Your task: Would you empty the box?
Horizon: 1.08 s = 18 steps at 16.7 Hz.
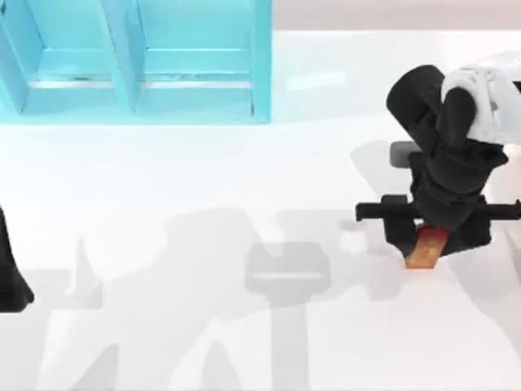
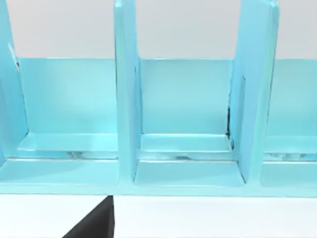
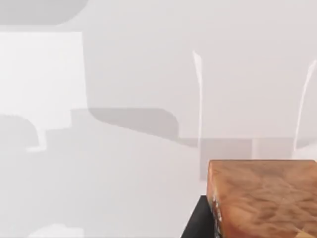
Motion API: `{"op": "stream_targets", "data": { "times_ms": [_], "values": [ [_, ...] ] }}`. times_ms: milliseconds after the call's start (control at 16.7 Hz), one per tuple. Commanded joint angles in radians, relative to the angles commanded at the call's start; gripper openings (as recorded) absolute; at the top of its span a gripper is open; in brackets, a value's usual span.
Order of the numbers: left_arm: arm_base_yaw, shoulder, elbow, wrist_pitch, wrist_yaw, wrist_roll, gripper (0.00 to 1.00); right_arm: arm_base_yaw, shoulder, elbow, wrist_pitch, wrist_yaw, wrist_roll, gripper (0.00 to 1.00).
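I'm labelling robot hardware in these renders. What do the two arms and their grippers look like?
The right arm is glossy black with bulky rounded segments and a white section toward the picture's right edge. A thin black crossbar sits above the right gripper. The left arm is a plain black shape at the table's left edge. No cables or markings are visible.

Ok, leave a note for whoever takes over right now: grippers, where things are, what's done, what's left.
Right gripper: over the table's right side, holding an orange-brown block.
Left arm: parked at the table's left edge.
Blue box: far left of the table; the compartments the left wrist view shows look empty.
Done: block is out of the box.
Left: set the block down on the white table, then check the remaining compartments.
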Motion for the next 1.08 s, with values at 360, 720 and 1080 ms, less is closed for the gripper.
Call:
{"op": "stream_targets", "data": {
  "times_ms": [360, 720, 1080],
  "values": [
    [0.000, 0.000, 0.000, 0.000, 0.000, 0.000, 1.00, 0.001, 0.015, -0.021, 0.034, 0.000, 0.000, 0.00],
    [0.000, 0.000, 0.000, 0.000, 0.000, 0.000, 1.00, 0.001, 0.015, -0.021, 0.034, 0.000, 0.000, 0.45],
    [0.000, 0.000, 0.000, 0.000, 0.000, 0.000, 1.00, 0.001, 0.015, -0.021, 0.034, 0.000, 0.000, 0.90]
  ]
}}
